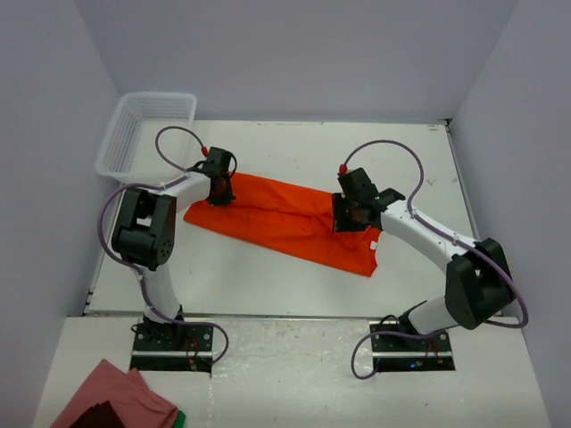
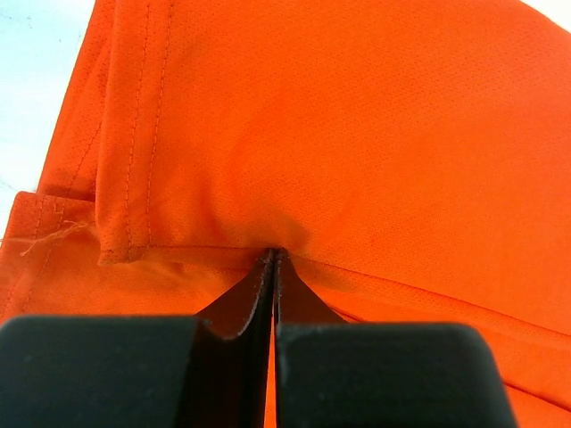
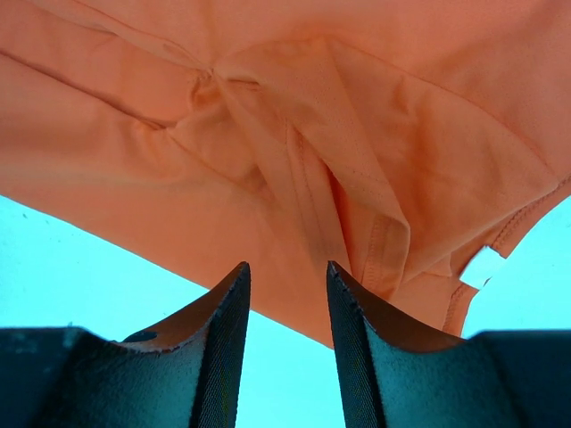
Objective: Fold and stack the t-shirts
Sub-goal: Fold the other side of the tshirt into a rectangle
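Top external view: orange t-shirt [image 1: 285,221] lies as a long rumpled band across the middle of the table [image 1: 268,290], slanting from far-left to near-right between the two arms. Not folded yet, nothing stacked. Left gripper [image 1: 220,191] sits on the shirt's left end. Right gripper [image 1: 351,216] is over the right end, near the collar.

Left wrist view: jaws fully closed, tips meeting right at a stitched hem [image 2: 134,178]. Cloth puckers into the tips, so it looks like a thin pinch of one edge.

Right wrist view: jaws partway apart, nothing between them, bare table showing in the gap. Bunched fabric and a white tag [image 3: 483,266] lie just beyond the tips.

Risks:
- Left pinch is shallow, at the very edge. Thin cloth may slide out once the arm lifts or pulls.
- Can't tell how many layers the left pinch has. Only the top layer would peel the shirt open instead of carrying the whole end.
- If the right jaws close beside the edge rather than over it, they miss or grab a random wrinkle. The ends then rise unevenly and the fold goes crooked.
- One arm pulling while the other has no hold drags the whole shirt across the table.

Basket [image 1: 134,134] at far-left is close beside the shirt's left end; pink cloth [image 1: 111,397] near the left base is well apart from the shirt, no clash likely there.
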`<state>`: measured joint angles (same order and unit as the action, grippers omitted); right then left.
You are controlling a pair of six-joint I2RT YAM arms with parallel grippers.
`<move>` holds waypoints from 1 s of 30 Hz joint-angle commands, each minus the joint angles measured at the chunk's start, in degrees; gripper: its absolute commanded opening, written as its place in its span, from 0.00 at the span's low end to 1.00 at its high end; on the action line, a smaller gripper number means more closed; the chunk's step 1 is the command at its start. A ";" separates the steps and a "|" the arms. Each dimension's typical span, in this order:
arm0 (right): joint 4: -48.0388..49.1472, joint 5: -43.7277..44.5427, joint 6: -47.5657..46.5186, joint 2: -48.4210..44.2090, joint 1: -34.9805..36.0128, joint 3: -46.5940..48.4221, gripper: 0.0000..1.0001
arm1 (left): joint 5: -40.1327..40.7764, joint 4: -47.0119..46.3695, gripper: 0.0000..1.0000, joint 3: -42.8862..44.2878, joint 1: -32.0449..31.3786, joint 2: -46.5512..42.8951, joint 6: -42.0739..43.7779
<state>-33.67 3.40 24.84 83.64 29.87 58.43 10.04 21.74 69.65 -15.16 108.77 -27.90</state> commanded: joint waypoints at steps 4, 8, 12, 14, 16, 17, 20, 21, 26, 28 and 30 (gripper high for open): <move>4.14 -0.32 0.47 2.67 0.10 -0.25 0.41 | 1.65 -1.26 0.00 1.28 -0.22 -1.28 0.65; 5.54 -0.94 0.56 5.56 0.02 0.10 0.41 | 1.65 -1.26 0.00 1.28 -0.22 -1.72 0.65; 5.99 0.20 0.56 7.94 0.10 0.80 0.41 | 2.17 -1.26 0.00 1.10 -0.22 -1.63 0.83; 6.07 0.55 0.30 8.56 -0.16 1.42 0.41 | 2.26 -1.17 0.00 1.10 -0.22 -1.28 0.92; 5.99 0.99 0.03 9.35 -0.42 1.77 0.41 | 2.44 -1.17 0.00 1.10 -0.22 -1.19 0.92; 5.99 1.17 -0.05 9.53 -0.86 1.86 0.41 | 2.44 -1.17 0.00 1.10 -0.22 -1.02 0.92; 6.07 1.26 -0.41 9.70 -1.83 2.03 0.42 | 2.70 -1.26 0.00 1.19 -0.22 -0.84 1.01; 6.07 1.17 -0.49 9.62 -2.00 2.12 0.42 | 2.70 -1.26 0.00 1.11 -0.22 -0.75 1.09; 6.07 0.12 -0.93 10.32 -3.50 3.35 0.42 | 2.79 -1.35 0.00 1.11 -0.22 -0.40 1.01; 6.07 -0.49 -1.11 10.93 -3.68 4.40 0.42 | 2.70 -1.43 0.00 1.19 -0.22 -0.31 1.01; 6.16 -1.46 -1.20 11.99 -3.68 5.11 0.42 | 2.70 -1.43 0.00 1.19 -0.22 -0.31 1.09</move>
<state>-29.04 3.22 24.45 94.21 26.28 60.80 11.16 21.76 69.65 -15.16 108.77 -27.83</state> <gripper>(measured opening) 0.419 0.002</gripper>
